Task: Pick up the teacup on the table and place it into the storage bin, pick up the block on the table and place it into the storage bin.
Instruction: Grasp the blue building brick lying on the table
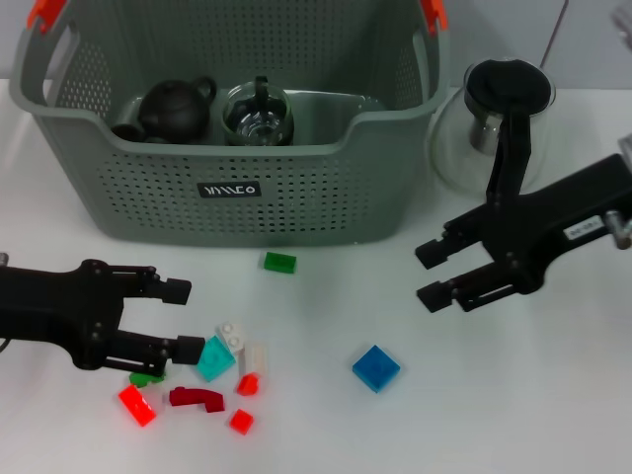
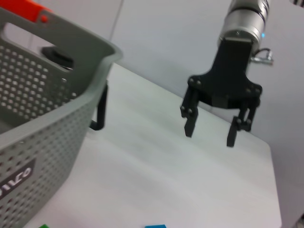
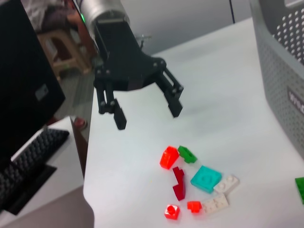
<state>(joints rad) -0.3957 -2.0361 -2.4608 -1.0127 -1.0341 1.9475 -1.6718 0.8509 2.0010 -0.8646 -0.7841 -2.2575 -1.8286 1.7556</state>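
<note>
Teal among the scattered bricks in front of the storage bin [image 1: 237, 148], the block [image 1: 214, 358] lies just off the wide-open left gripper [image 1: 183, 319], well nearer than the partly open right gripper [image 1: 431, 274].

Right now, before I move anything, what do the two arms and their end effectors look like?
Both match. The left end effector is a matte black housing with two jointed black fingers, mounted on a silver cylindrical wrist with a small green light. The right end effector is the same black two-finger build on a silver wrist, with a blue light and a metal fitting at the side. The head view shows a small white label on the right arm.
</note>
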